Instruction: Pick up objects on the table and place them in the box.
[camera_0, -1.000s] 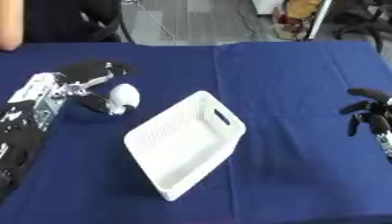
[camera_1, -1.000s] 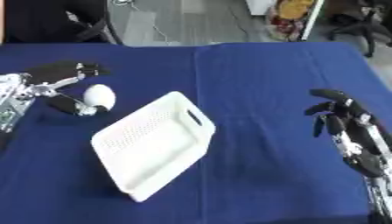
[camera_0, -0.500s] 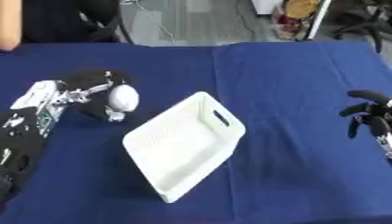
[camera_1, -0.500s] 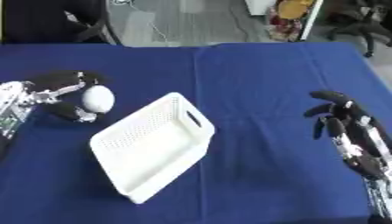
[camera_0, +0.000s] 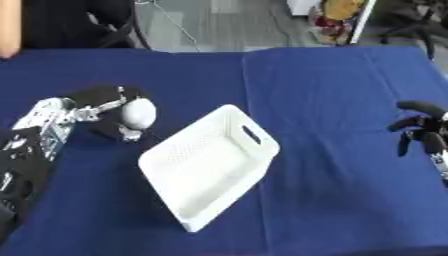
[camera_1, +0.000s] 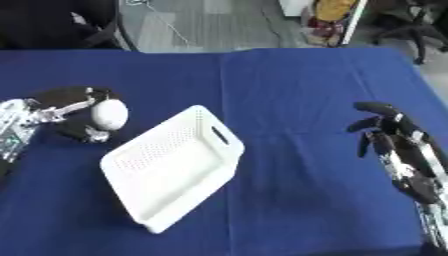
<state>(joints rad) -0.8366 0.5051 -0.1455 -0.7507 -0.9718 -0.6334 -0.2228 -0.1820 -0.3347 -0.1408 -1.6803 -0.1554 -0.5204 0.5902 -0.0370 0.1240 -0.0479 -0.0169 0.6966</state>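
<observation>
Two hands show: the left hand, at nine o'clock, curls its fingers round a white ball just beside the white box lying askew on the blue table; the right hand rests at three o'clock, fingers relaxed, holding nothing.

White ball beside white box

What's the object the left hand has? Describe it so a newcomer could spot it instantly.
Start at the white perforated basket lying askew mid-way across the blue table. Just off its upper-left corner, the left hand curls round a small white rounded object. It is the only loose item on the cloth, pale against the black fingers.
</observation>
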